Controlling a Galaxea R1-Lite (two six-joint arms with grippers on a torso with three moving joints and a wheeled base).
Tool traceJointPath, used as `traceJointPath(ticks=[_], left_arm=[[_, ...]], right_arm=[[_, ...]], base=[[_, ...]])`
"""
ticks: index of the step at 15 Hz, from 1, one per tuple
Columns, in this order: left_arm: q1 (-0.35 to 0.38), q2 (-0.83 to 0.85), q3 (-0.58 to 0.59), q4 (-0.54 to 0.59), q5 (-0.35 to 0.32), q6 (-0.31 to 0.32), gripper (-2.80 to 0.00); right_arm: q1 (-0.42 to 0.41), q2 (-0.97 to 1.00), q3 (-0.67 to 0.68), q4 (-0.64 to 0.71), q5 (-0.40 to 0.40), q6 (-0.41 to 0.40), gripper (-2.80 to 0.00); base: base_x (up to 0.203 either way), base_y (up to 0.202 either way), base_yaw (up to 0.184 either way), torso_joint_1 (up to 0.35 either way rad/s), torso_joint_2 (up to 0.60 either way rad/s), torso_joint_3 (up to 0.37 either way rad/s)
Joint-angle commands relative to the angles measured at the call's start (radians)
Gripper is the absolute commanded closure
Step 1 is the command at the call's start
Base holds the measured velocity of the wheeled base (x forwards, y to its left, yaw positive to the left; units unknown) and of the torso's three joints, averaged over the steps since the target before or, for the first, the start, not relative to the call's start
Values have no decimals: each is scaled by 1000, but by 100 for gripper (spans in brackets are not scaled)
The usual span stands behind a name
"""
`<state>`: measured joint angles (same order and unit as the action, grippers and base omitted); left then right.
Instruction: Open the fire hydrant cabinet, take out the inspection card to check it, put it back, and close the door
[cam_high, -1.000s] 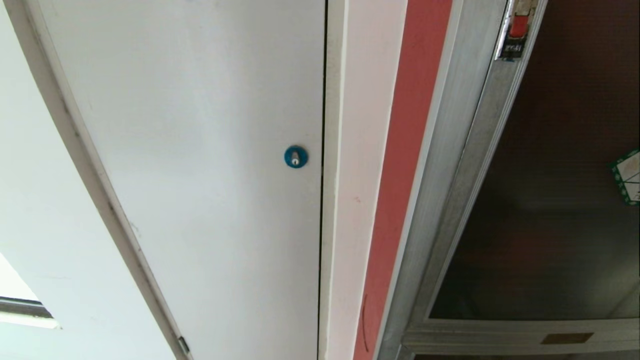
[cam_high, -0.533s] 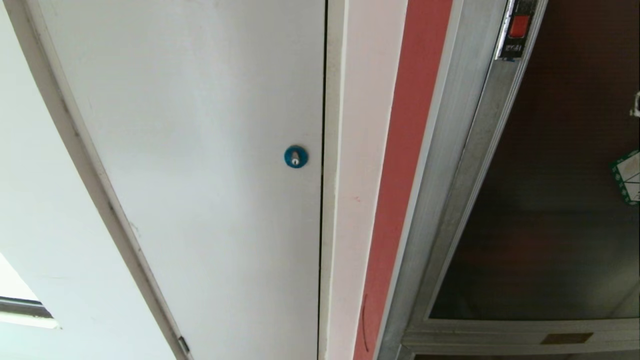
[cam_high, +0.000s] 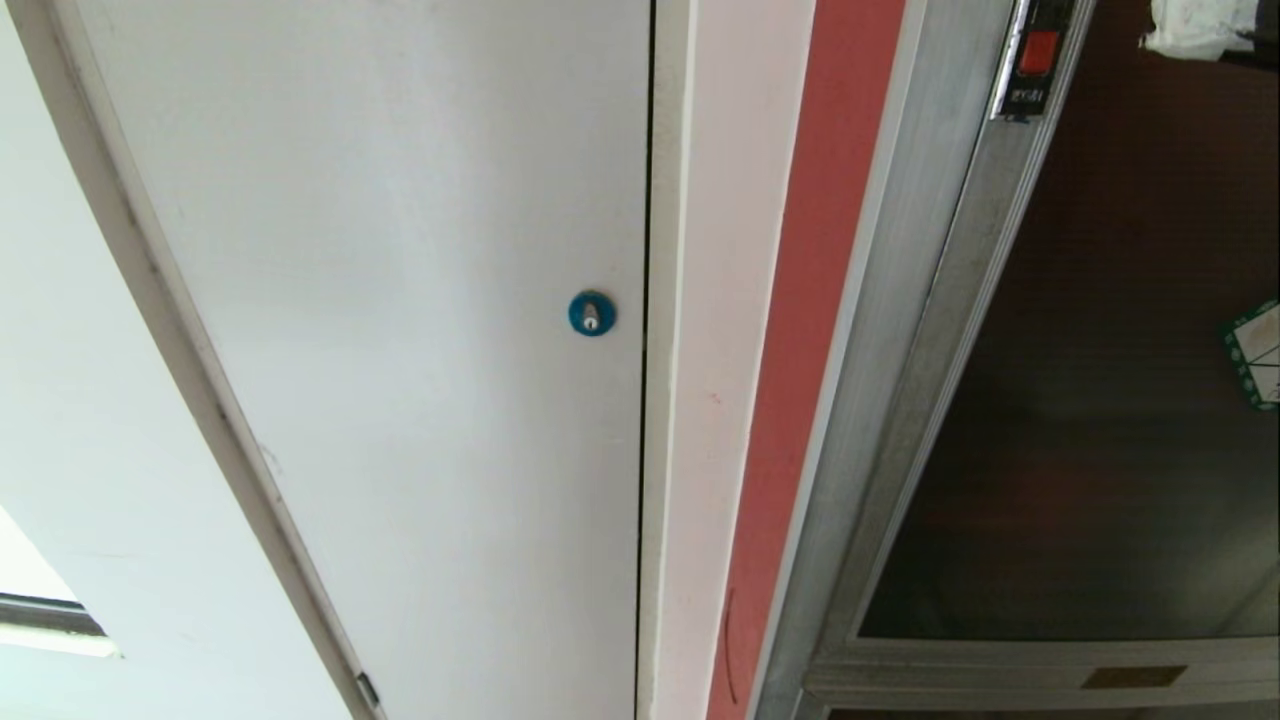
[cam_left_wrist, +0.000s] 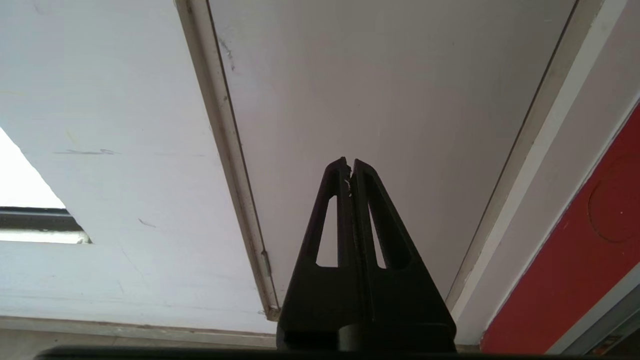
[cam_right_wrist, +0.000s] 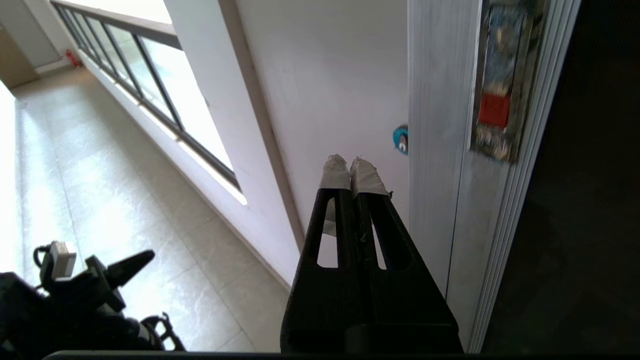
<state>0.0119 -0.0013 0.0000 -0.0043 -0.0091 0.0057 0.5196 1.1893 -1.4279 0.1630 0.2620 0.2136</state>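
Observation:
The fire hydrant cabinet's brushed silver frame (cam_high: 900, 350) runs up the right of the head view. Its door (cam_high: 1100, 400), dark tinted glass, lies flush in the frame. A red latch (cam_high: 1040, 50) sits high on the door's edge, and a green-white sticker (cam_high: 1260, 355) on the glass. My right gripper (cam_high: 1195, 25) shows its taped tips at the top right, in front of the glass. In the right wrist view the right gripper (cam_right_wrist: 352, 162) is shut and empty, short of the latch (cam_right_wrist: 494, 110). My left gripper (cam_left_wrist: 350, 162) is shut, parked before a white panel. The inspection card is hidden.
A plain white door (cam_high: 400, 300) with a blue round lock (cam_high: 591, 313) fills the left, and a red wall strip (cam_high: 810, 350) lies between it and the cabinet. The right wrist view shows a tiled floor (cam_right_wrist: 100, 175), a window railing (cam_right_wrist: 150, 75) and a black robot part (cam_right_wrist: 75, 295).
The right gripper's taped tips have come into the head view's top right corner. A pale shape at the latch's top a second ago is gone. The door has not moved.

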Motion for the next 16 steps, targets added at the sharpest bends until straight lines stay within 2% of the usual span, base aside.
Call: traceJointPath(ticks=[1,6,16], left_arm=[[0,0,3,0,0,0,0],[0,0,3,0,0,0,0],[0,0,3,0,0,0,0]], right_arm=[[3,36,-33,1,-28,1,0],[2,61,-59,1,-91,1,0],[-7,113,-55,-46,-161,7,0]], base=[[0,0,0,0,0,0],[0,0,0,0,0,0],[0,0,0,0,0,0]])
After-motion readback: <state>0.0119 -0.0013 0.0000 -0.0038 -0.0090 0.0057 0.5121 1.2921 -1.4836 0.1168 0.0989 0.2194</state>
